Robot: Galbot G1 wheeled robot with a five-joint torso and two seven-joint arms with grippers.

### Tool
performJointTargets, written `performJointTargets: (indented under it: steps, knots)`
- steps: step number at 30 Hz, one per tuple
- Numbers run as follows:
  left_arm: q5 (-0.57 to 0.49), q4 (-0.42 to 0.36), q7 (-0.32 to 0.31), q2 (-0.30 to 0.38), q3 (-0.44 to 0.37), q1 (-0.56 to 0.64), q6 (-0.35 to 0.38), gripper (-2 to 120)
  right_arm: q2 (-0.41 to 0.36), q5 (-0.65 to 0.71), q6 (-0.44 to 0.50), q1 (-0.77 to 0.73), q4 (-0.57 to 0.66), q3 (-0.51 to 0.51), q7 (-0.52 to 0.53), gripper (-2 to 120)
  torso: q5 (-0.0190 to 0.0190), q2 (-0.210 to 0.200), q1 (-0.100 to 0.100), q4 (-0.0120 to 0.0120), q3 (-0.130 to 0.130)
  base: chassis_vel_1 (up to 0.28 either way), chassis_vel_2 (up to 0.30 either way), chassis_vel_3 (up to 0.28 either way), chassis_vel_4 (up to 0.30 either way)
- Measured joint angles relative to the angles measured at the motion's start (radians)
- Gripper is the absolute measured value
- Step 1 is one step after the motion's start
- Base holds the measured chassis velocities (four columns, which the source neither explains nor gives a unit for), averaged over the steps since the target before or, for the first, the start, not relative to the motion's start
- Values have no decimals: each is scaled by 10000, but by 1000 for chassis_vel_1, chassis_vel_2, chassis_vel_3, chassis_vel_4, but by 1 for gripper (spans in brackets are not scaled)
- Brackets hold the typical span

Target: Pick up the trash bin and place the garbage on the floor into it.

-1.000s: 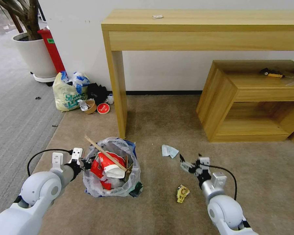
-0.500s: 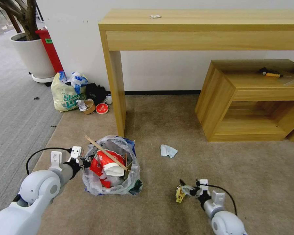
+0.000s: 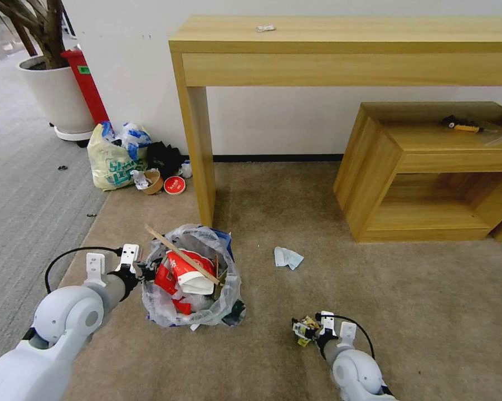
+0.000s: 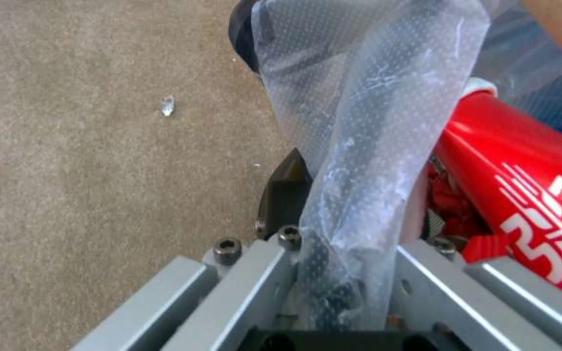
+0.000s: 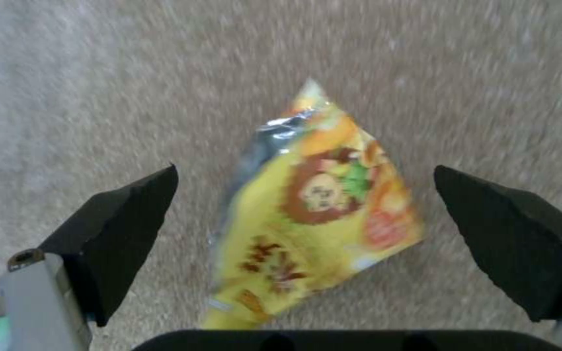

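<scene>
While the trash bin (image 3: 190,284) stands on the beige carpet (image 3: 295,195) in front of the wooden console table (image 3: 340,44), crammed with red wrappers and a wooden stick (image 3: 181,257), the left gripper (image 3: 141,271) is clamped on its clear plastic liner (image 4: 359,161) at the rim. To the bin's right, the right gripper (image 5: 307,243) hangs spread wide over a yellow snack packet (image 5: 313,209) lying flat between its fingers (image 5: 125,224). A crumpled tissue (image 3: 287,257) lies farther off.
</scene>
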Motion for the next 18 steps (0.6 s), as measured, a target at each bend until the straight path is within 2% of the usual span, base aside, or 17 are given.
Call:
performJointTargets:
  steps: [2,6,13,16,18]
  knots:
    - [-7,-5,-1,18,-6,-1,0,0,-73,314,108,177,-131,-409,696,100,1,0,0,2,0,0,0,0,0]
    - [-19,-21,4,39,-17,9,0,0,-87,493,147,238,-88,-508,1077,100,0,0,0,0,0,0,0,0,0]
    - [-38,-48,11,56,-18,3,0,0,-89,713,42,341,-242,-530,1209,100,0,0,0,1,0,0,0,0,0]
    - [-58,-63,13,79,-18,-2,0,0,-70,791,29,370,-291,-527,1236,92,1,1,0,0,0,0,0,0,0]
    - [-70,-67,18,95,-18,-11,0,0,-53,798,32,415,-344,-545,1258,82,1,0,0,0,0,0,0,0,0]
